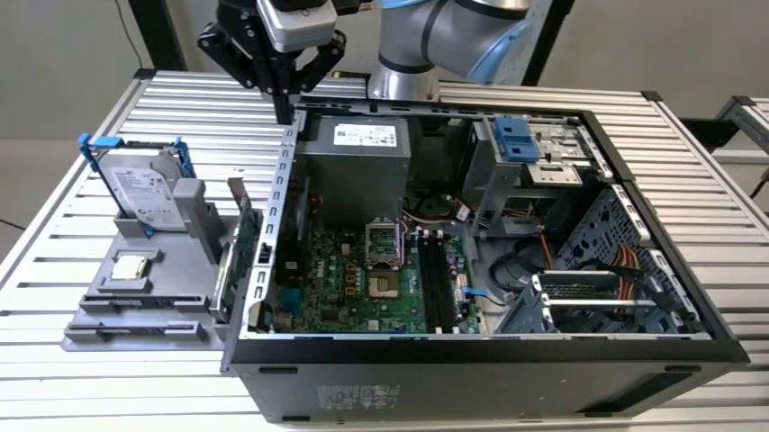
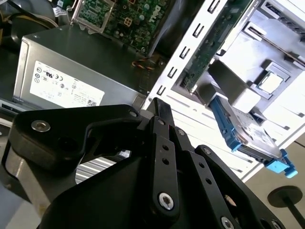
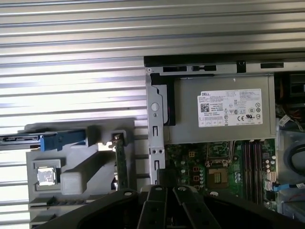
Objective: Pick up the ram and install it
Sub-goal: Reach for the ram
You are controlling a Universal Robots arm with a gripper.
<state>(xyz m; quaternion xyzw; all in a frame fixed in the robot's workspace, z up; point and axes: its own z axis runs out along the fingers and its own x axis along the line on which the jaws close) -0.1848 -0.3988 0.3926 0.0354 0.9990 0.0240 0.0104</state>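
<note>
You see the arm [image 1: 447,36] cut off by the exterior view's upper edge; in the second wrist view the gripper [image 2: 160,107] covers part of the power supply [image 2: 71,57]; the hard drive [image 2: 248,131] is partly hidden behind its grey holder [image 2: 231,88]; the print on the label [image 2: 62,88] is too small to read.

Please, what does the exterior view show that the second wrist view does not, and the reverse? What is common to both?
Exterior view, not the second wrist view: the drive bay with blue latches and the black memory slots. Second wrist view, not the exterior view: a dark round foot on the floor. Both: the gripper, the power supply, the hard drive.
</note>
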